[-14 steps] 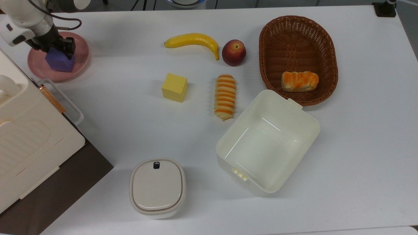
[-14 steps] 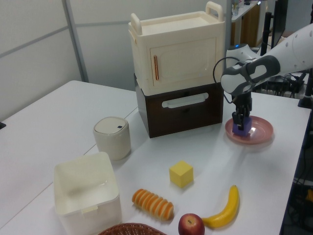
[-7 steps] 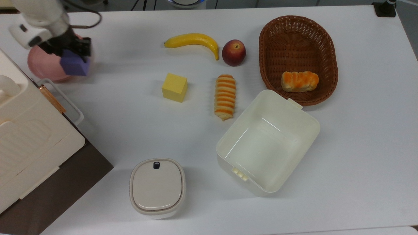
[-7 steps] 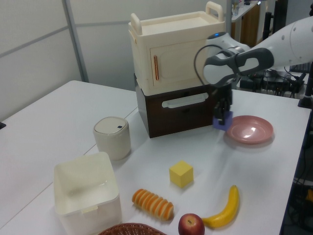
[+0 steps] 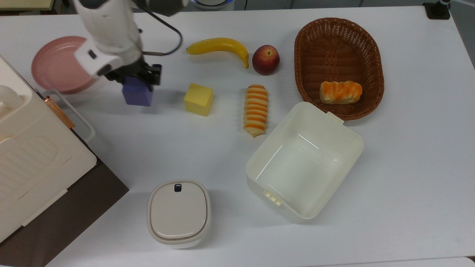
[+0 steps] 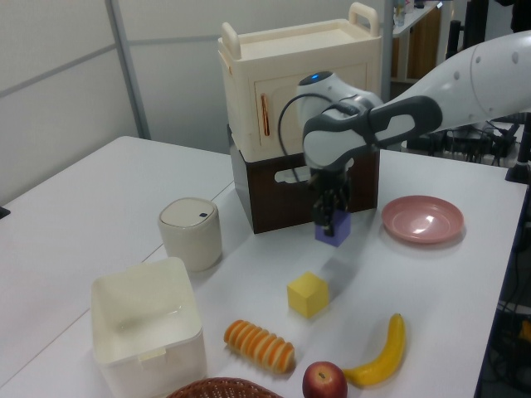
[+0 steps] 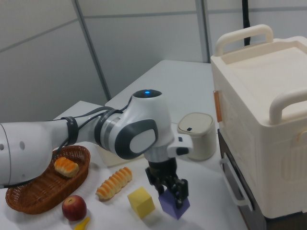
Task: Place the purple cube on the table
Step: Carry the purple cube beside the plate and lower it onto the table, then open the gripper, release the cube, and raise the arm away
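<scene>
table [image 5: 408,167]: white top, spans everything under the gripper.
cabinet [image 6: 299,124]: cream box stacked on a dark brown base, behind the gripper in the left view; on the top view's left, below the gripper.
arm [image 5: 107,33]: white Panda, reaches in from the upper edge of the top view, wrist pointing down.
open tub [image 5: 304,159]: cream, empty, well away from the gripper toward the top view's lower right.
basket [image 5: 373,52]: brown wicker, well apart on the top view's right, holds one bread roll [image 5: 340,92].
pink plate [image 5: 55,66]: empty, near the gripper on the top view's left.
lidded pot [image 5: 179,213]: cream, well below the gripper in the top view.
banana [image 5: 219,46]: up and to the top view's right of the gripper.
striped bread [image 5: 255,109]: past the yellow cube.
apple [image 5: 265,59]: just beside the banana tip.
yellow cube [image 5: 198,99]: near the gripper, on the top view's right.
gripper [image 5: 138,82]: fingers clamped on the purple cube.
purple cube [image 5: 137,95]: held between the fingers, off the plate, over bare table between plate and yellow cube; in the right view it hangs tilted; it hangs clear of the table.
</scene>
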### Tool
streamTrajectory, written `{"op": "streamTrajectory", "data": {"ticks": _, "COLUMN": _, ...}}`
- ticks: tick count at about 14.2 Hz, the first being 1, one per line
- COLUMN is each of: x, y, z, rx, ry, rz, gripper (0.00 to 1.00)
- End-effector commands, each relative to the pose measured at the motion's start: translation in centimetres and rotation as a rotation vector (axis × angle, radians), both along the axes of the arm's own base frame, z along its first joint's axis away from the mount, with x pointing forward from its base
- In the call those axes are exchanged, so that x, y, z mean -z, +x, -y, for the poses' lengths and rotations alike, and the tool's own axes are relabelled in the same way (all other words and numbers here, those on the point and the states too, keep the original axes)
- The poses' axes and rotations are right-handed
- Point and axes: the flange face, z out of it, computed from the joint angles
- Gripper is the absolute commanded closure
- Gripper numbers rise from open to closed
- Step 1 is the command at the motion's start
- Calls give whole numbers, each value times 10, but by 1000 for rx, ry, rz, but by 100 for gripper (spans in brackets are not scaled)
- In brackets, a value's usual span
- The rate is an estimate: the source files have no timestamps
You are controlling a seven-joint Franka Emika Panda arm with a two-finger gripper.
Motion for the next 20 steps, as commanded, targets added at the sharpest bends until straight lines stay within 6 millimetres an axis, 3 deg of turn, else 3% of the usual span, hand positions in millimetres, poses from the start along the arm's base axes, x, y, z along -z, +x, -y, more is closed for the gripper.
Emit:
{"op": "streamTrajectory", "data": {"ticks": 1, "x": 3, "y": 5, "z": -31, "rx": 26, "ry": -18, "rz": -7, "gripper": 0}}
{"op": "streamTrajectory", "data": {"ticks": 3, "x": 1, "y": 6, "z": -41, "rx": 16, "ry": -19, "rz": -5, "gripper": 0}}
{"op": "streamTrajectory", "data": {"ticks": 5, "x": -15, "y": 13, "z": -79, "rx": 16, "ry": -34, "rz": 19, "gripper": 0}}
{"op": "streamTrajectory", "data": {"ticks": 7, "x": -41, "y": 16, "z": -112, "rx": 30, "ry": -46, "rz": 29, "gripper": 0}}
{"op": "streamTrajectory", "data": {"ticks": 11, "x": -98, "y": 13, "z": -150, "rx": -11, "ry": -54, "rz": 26, "gripper": 0}}
{"op": "streamTrajectory", "data": {"ticks": 14, "x": -147, "y": -5, "z": -162, "rx": -17, "ry": -55, "rz": 62, "gripper": 0}}
{"op": "streamTrajectory", "data": {"ticks": 15, "x": -154, "y": -12, "z": -165, "rx": -17, "ry": -57, "rz": 52, "gripper": 0}}
{"op": "streamTrajectory", "data": {"ticks": 20, "x": -203, "y": -44, "z": -147, "rx": 52, "ry": -6, "rz": 69, "gripper": 0}}
